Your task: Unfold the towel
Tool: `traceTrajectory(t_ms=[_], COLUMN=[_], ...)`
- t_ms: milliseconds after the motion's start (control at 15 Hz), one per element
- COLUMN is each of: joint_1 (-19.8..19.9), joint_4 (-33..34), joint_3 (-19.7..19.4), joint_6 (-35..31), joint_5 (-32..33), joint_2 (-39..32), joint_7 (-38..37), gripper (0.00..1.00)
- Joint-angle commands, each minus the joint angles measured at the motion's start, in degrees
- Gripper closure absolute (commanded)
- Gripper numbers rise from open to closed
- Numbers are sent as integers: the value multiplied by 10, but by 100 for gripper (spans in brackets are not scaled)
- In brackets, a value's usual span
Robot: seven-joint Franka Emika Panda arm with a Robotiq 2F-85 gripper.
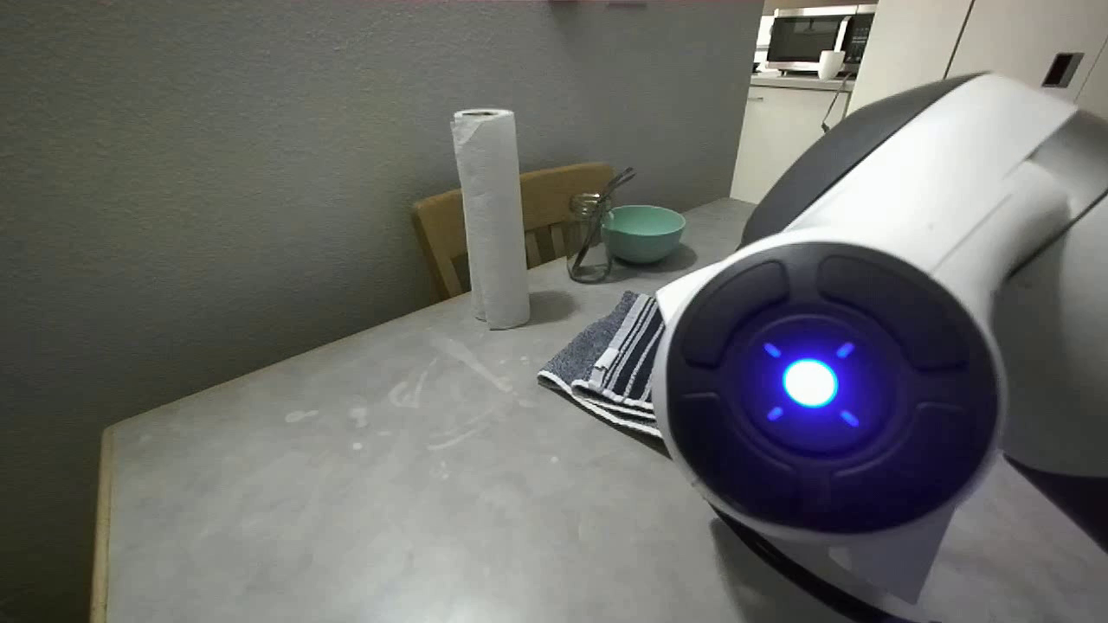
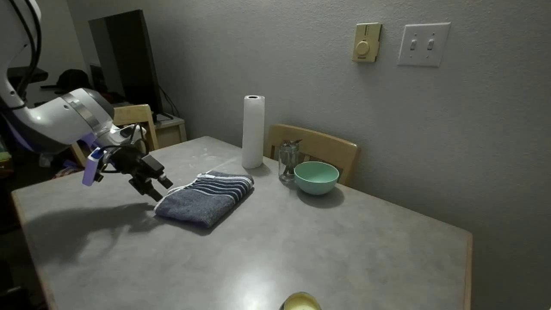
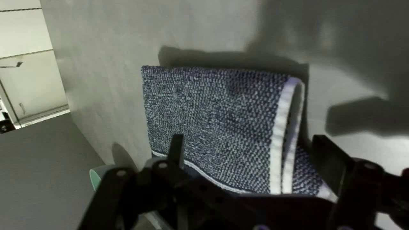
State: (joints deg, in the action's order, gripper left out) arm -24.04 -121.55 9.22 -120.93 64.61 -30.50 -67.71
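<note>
Grey terry towel (image 2: 202,200): folded there on the tabletop (image 2: 310,245), white stripes showing on top.
Gripper (image 2: 163,190): jaws spread wide, right down by the towel's edge, contact too close to call!
Paper roll (image 2: 253,133): standing upright near the glass jar (image 2: 288,161).
Green bowl (image 2: 316,178): just beside that jar.

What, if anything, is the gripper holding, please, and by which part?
Nothing is held: the gripper is open, and the towel lies folded on the table.
</note>
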Motion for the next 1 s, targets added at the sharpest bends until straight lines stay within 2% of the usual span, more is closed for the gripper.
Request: traceTrajectory(t_ms=[0,467,933], joint_1=[7,16,34], joint_4=[-11,-9,-12], joint_3=[-3,6,23], joint_6=[21,32,-11], joint_5=[35,42,11], joint_2=[-3,-9,-3], joint_7=[-29,-43,-37], gripper=[0,0,0])
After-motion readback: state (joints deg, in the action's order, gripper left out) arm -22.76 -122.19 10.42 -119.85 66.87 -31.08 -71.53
